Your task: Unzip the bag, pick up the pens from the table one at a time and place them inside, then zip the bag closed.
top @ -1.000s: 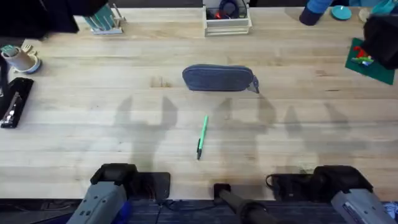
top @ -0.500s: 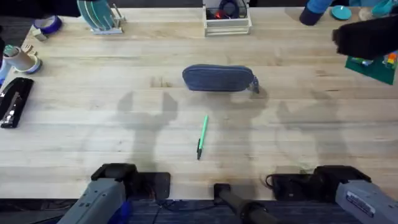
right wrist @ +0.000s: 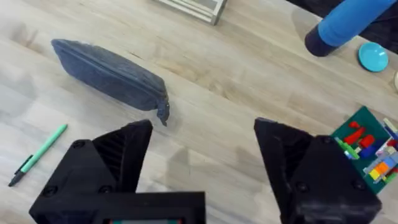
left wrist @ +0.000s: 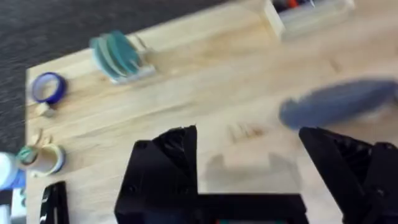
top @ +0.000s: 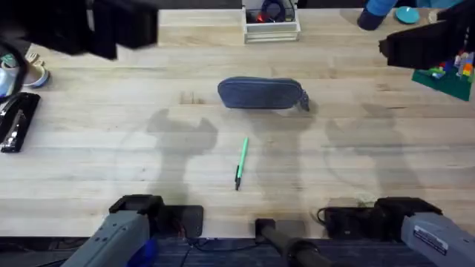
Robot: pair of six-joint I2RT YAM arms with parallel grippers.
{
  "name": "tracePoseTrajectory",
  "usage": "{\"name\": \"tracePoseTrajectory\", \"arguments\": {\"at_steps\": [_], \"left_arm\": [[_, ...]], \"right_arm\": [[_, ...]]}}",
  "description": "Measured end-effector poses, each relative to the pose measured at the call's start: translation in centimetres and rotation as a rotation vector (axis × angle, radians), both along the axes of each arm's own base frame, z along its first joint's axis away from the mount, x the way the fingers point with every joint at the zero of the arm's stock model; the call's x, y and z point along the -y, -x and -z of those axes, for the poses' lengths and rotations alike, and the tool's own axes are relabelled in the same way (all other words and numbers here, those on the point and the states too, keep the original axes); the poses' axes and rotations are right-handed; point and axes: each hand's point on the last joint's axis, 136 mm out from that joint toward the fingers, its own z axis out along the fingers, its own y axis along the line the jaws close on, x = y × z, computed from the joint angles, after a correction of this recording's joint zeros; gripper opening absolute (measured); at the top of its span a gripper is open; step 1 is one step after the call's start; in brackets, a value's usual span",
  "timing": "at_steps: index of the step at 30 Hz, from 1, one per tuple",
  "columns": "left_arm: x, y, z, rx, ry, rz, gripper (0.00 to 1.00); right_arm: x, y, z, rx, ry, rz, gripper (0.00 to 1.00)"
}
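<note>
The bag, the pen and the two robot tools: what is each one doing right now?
bag: zipped shut, lying flat on the table, nothing touching it.
pen: lying loose on the table, in front of the bag, not picked up.
left tool: open, holding nothing, up above the table.
right tool: open, holding nothing, up above the table.

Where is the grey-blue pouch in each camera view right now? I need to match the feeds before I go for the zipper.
Overhead: the pouch lies at mid-table, beyond the green pen.
Left wrist: the pouch is a blur at the right, above the right-hand finger.
Right wrist: the pouch sits upper left, its pull tab hanging off the near end.
Shared landmark: the white tray box beyond the pouch.
</note>
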Motion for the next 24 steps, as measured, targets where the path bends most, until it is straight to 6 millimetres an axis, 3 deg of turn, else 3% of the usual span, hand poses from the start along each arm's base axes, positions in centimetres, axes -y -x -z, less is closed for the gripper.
{"name": "tracePoseTrajectory", "arguments": {"at_steps": [5,12,19,24], "left_arm": [[2.2,-0.3,2.9,-0.115,-0.063,0.232,0.994],[4.4,0.3,4.5,-0.149,-0.11,0.507,0.994],[4.0,-0.9,6.1,-0.166,-0.121,0.632,0.994],[3.9,-1.9,8.2,-0.248,-0.077,0.665,0.993]], "right_arm": [[0.0,0.0,0.0,0.0,-0.002,-0.002,0.996],[0.0,0.0,0.0,0.0,-0.001,-0.003,0.997],[-0.1,0.0,0.0,0.0,-0.004,-0.005,0.997],[-0.1,0.0,0.0,0.0,-0.004,-0.006,0.997]]}}
